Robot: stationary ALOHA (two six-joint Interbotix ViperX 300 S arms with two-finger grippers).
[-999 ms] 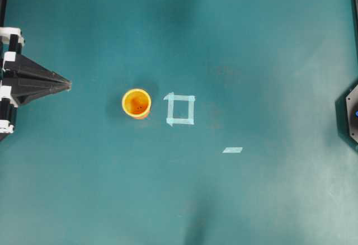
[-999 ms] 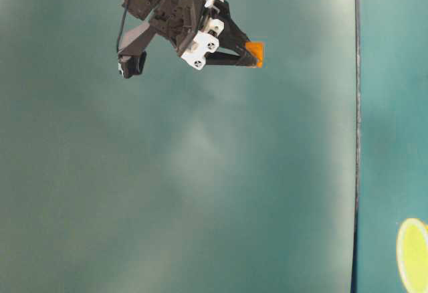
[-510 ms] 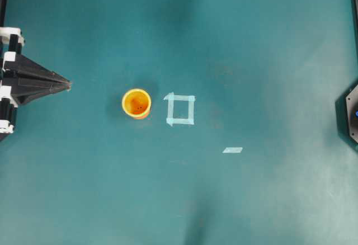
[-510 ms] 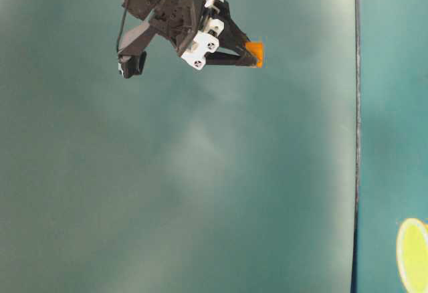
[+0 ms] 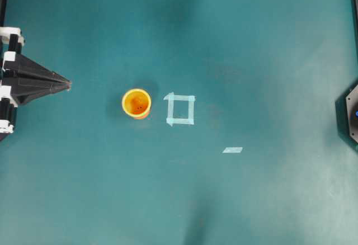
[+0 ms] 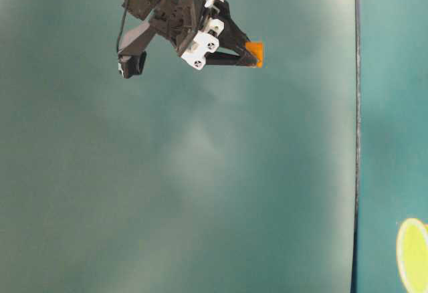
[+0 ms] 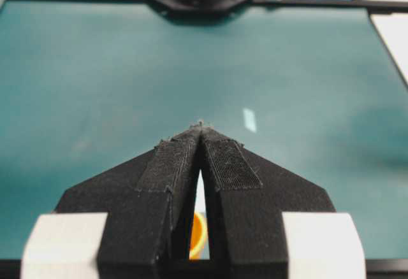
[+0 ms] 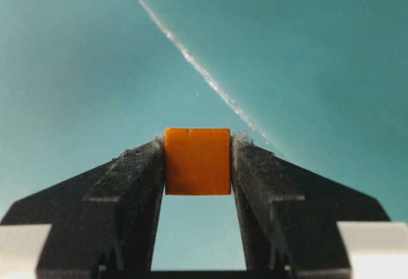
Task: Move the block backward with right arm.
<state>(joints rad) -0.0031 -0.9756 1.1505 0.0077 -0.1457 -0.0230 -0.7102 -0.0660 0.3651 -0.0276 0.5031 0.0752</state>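
The block is gripped between the two fingertips of the right gripper, whose jaws are closed against its opposite faces; only the fingers' ends (fringed with pale fuzz) touch it. In the table-level view the block is seen at the very tip of the right gripper, carried up in the air against a teal backdrop.

The teal table is seen from overhead with a yellow-orange cup at its middle. A pale tape square lies just beside the cup, and a short tape strip is found farther out on the same side. The left gripper, well apart from the cup on its other side, is pressed shut with nothing held.
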